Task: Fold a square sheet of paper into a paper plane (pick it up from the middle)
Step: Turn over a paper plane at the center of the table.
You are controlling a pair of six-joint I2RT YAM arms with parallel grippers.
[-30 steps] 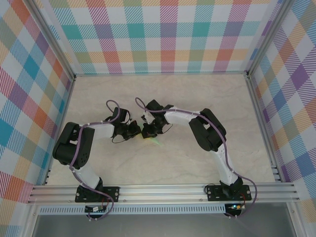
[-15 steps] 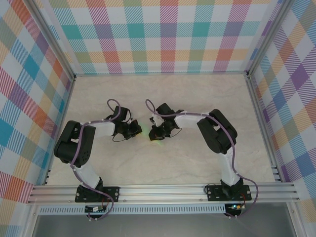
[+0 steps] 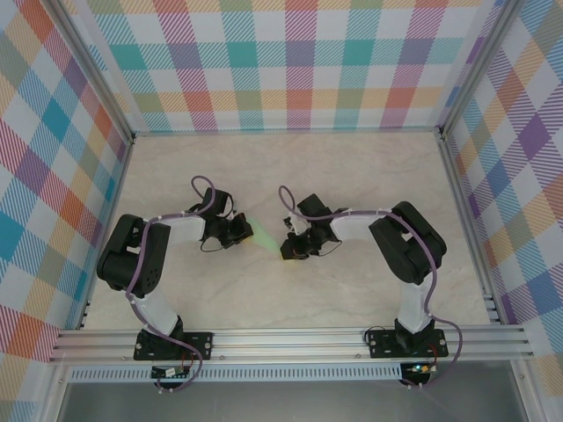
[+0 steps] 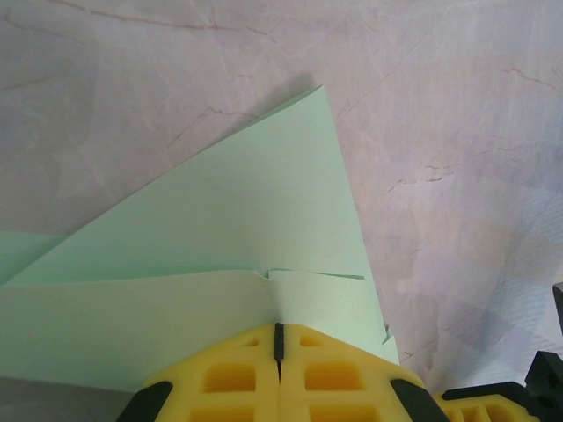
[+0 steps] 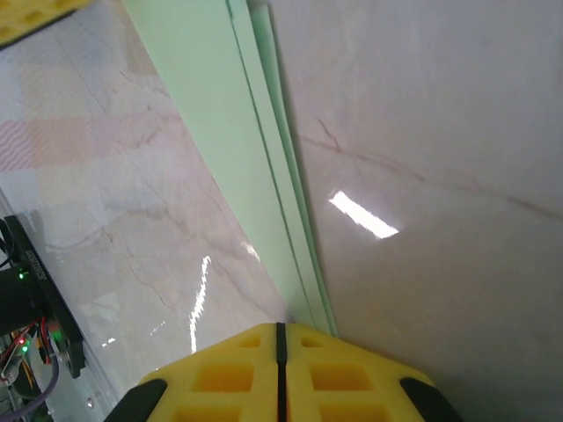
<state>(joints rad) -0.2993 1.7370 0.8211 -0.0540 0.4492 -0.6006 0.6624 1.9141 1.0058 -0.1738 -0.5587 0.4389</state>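
The green paper is folded into a slim, pointed paper plane [image 3: 266, 239] lying low over the table between my two grippers. My left gripper [image 3: 244, 232] is shut on one end of it. In the left wrist view the sharp-tipped flap [image 4: 246, 220] fans out from the closed yellow jaws [image 4: 279, 330]. My right gripper [image 3: 288, 251] is shut at the other end. In the right wrist view the layered narrow strip [image 5: 237, 149] runs down into the closed jaws [image 5: 281, 330]. The left gripper's yellow fingers [image 5: 26, 16] show at the strip's far end.
The marble-look tabletop [image 3: 352, 176] is walled by checked panels at the back [image 3: 290, 61] and on both sides. An aluminium rail [image 3: 290, 338] carrying both arm bases runs along the near edge. Cables loop over both forearms.
My right gripper has slid right and toward the near edge along the folded paper, away from the left gripper, uncovering a green strip between them. The left gripper has hardly moved.
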